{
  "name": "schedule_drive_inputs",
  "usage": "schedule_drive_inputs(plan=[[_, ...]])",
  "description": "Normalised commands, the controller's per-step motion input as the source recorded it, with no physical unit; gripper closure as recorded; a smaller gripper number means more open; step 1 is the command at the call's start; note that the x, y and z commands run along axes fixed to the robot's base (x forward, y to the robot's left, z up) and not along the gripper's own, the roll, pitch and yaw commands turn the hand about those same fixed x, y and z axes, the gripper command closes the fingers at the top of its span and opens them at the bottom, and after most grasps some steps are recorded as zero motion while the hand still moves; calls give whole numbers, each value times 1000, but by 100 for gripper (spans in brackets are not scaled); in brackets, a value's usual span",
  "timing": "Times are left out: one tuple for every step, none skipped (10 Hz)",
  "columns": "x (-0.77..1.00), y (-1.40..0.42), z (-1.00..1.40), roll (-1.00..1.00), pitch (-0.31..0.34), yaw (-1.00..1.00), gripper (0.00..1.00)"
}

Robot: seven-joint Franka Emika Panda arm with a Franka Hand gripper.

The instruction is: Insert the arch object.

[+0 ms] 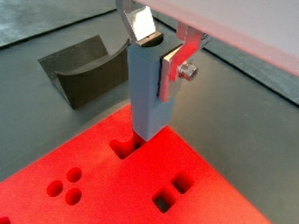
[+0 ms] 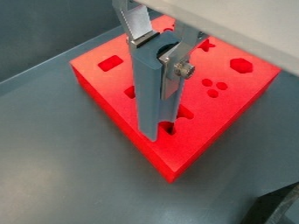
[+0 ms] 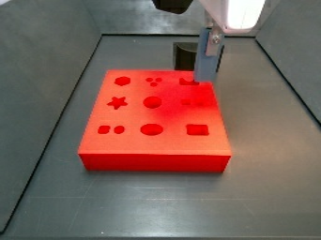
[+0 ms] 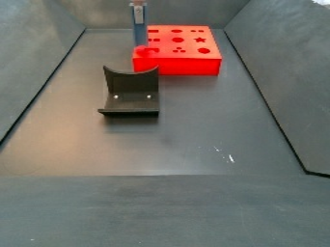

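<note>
In a wrist view the gripper (image 1: 142,133) stands upright with the lower end of a held blue-grey block down at the edge of the red board (image 1: 105,188), right over a notched cut-out. The long block is plainly seen between the tips. It is probably held vertical so that it can go straight down into the hole. One fixture (image 1: 87,74) stands on the grey floor behind, apart from the board.

In a wrist view from the opposite side, the gripper (image 2: 163,129) shows two metal fingers with a long blue-grey block between them. The block is most likely the arch object. The jaws seem clamped on it, and it sits at or just inside the cut-out of the red board (image 2: 111,87). How deep it has gone cannot be told.

In a side view the gripper (image 3: 201,80) comes down at the far right part of the red board (image 3: 150,159). The board lies flat, apparently so that its cut-outs face up. They read as nine places in three rows of three, one of them partly covered by the held block. No loose piece lies on the floor.

In a side view from farther off there is one gripper (image 4: 138,43), one red board (image 4: 194,66) and one fixture (image 4: 129,95). The fixture is nearer the camera and well apart from the board.
</note>
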Motion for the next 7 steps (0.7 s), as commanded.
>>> schedule_drive_inputs(plan=[[-357, 120, 0, 31, 34, -383, 100], [-349, 171, 0, 0, 11, -531, 100], [-246, 186, 0, 0, 0, -689, 100], [-183, 80, 0, -13, 0, -540, 100], [0, 0, 0, -51, -13, -157, 100], [94, 0, -86, -49, -27, -23, 100], [26, 0, -89, -51, -9, 0, 100]])
